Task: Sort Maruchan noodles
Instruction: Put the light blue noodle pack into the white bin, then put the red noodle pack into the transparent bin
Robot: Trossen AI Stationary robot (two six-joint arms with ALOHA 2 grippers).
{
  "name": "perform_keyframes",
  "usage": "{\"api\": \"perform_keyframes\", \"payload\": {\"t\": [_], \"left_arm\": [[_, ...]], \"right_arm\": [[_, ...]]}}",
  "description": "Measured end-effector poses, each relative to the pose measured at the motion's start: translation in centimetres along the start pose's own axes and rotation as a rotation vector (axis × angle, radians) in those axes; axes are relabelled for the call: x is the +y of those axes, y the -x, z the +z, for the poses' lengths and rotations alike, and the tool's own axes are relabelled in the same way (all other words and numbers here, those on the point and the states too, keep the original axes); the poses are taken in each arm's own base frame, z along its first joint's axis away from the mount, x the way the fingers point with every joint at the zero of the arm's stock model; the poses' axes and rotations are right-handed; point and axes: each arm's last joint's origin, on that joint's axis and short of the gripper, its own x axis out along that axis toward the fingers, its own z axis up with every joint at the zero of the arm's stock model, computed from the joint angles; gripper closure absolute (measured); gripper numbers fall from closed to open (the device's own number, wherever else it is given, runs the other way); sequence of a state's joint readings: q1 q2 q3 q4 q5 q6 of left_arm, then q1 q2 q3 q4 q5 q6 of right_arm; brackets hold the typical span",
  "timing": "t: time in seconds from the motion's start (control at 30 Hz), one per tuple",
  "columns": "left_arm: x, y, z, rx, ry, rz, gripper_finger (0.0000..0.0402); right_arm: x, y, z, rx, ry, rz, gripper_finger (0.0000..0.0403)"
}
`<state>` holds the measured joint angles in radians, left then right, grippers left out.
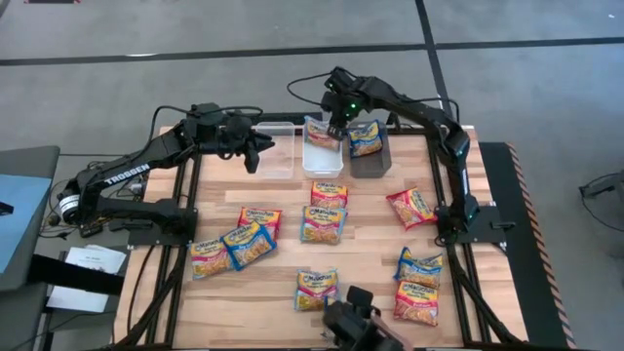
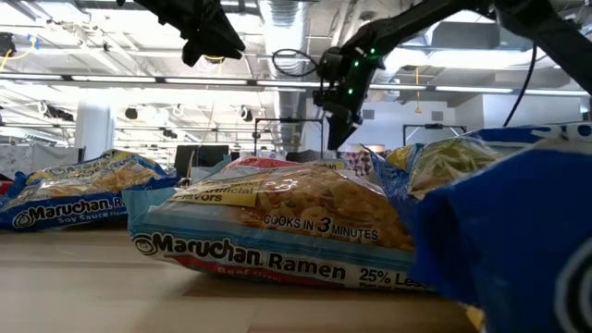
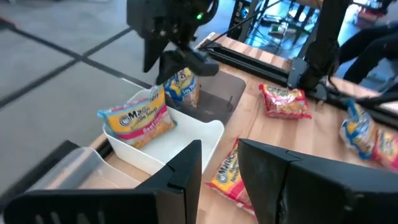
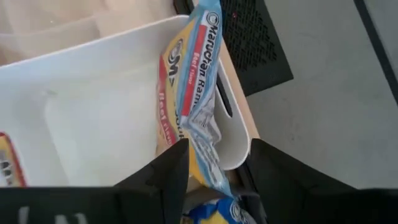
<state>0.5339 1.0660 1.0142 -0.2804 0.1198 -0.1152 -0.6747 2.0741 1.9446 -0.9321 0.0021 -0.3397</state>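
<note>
High view: the right gripper hovers over the white bin at top centre, where a beef ramen packet leans on the rim.

Left wrist view: the left gripper has fingers slightly apart and empty.

Right wrist view: open fingers flank the packet's edge.

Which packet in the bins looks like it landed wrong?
The red-banded packet in the white bin is not lying flat: it stands on edge, tilted against the bin's far wall and poking above the rim, with the right gripper, fingers apart, just above it. The blue-banded packet in the dark bin also leans.
</note>
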Motion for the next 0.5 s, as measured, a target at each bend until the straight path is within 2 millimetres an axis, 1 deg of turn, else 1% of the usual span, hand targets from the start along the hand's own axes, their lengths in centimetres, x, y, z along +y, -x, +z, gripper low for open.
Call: {"api": "perform_keyframes", "payload": {"t": [0.17,0.27,0.4,0.5], "left_arm": [[0.1,0.0,0.0,-0.002,-0.035,0.043,0.031],[0.2,0.2,-0.1,0.011,-0.03,0.061,0.0308],[0.0,1.0,0.1,-0.013,-0.011,0.036,0.03],[-0.2,1.9,0.4,-0.037,-0.012,0.011,0.0299]], "right_arm": [[0.9,2.8,0.1,-0.02,-0.014,0.005,0.0211],[1.6,4.0,-0.1,0.0,-0.025,0.019,0.0211],[2.9,5.7,-0.8,0.063,-0.049,0.05,0.0211],[4.0,6.5,-1.1,0.111,-0.083,0.073,0.0211]]}}
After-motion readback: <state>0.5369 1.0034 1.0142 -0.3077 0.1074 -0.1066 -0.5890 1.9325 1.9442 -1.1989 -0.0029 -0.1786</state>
